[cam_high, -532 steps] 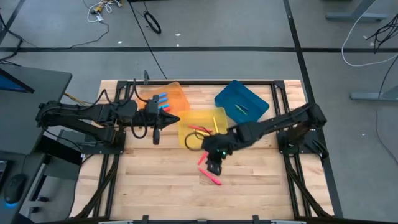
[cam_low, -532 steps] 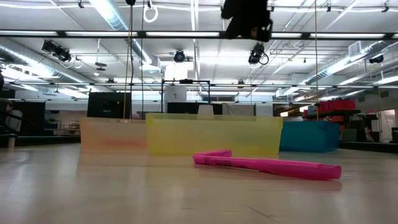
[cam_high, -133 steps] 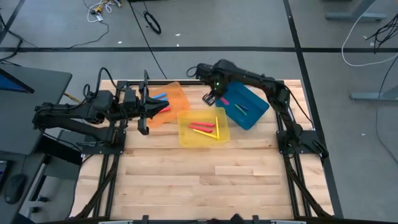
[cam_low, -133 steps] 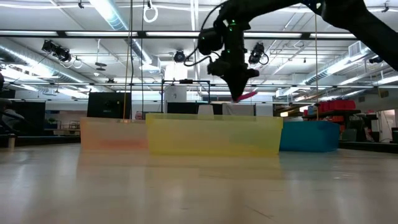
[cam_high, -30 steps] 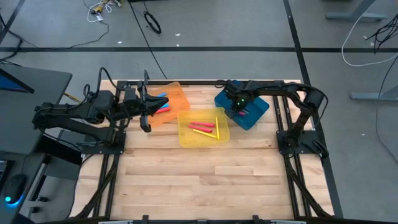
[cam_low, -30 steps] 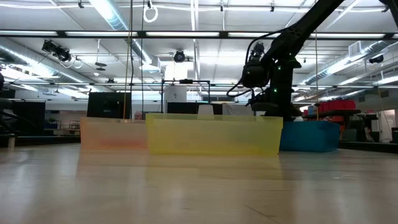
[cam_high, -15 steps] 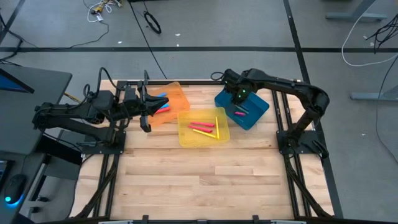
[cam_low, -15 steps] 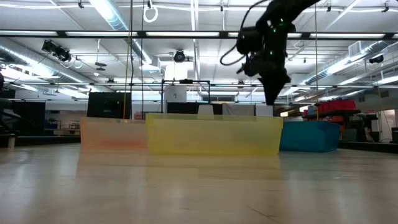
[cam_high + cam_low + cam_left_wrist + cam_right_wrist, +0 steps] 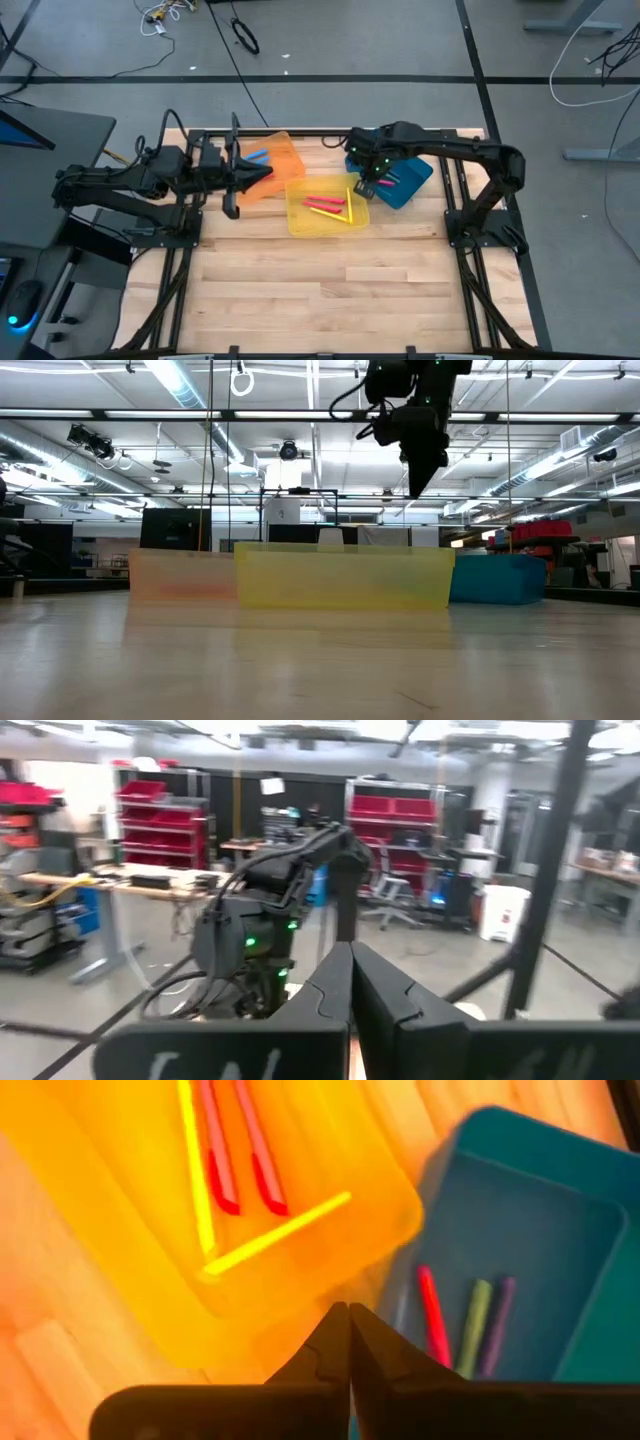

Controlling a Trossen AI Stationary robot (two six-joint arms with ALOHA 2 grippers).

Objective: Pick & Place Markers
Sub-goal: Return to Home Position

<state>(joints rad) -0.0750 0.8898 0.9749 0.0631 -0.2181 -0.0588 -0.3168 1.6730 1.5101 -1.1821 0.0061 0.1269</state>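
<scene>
Pink marker, green marker, purple marker side by side in blue tray. Two red markers, two yellow markers in yellow tray, 8 o'clock of blue tray. Right pincer, fingers together, empty, above the seam between them. Left pincer, fingers together, over orange tray, 10 o'clock of yellow tray.

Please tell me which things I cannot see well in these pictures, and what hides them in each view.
1. Low view: the walls of the orange bin, yellow bin and blue bin hide all markers.
2. High view: the left gripper covers part of the orange bin, so its markers cannot be counted.
3. High view: the right gripper and its arm cover part of the blue bin.
4. Right wrist view: the orange bin lies outside the picture.
</scene>
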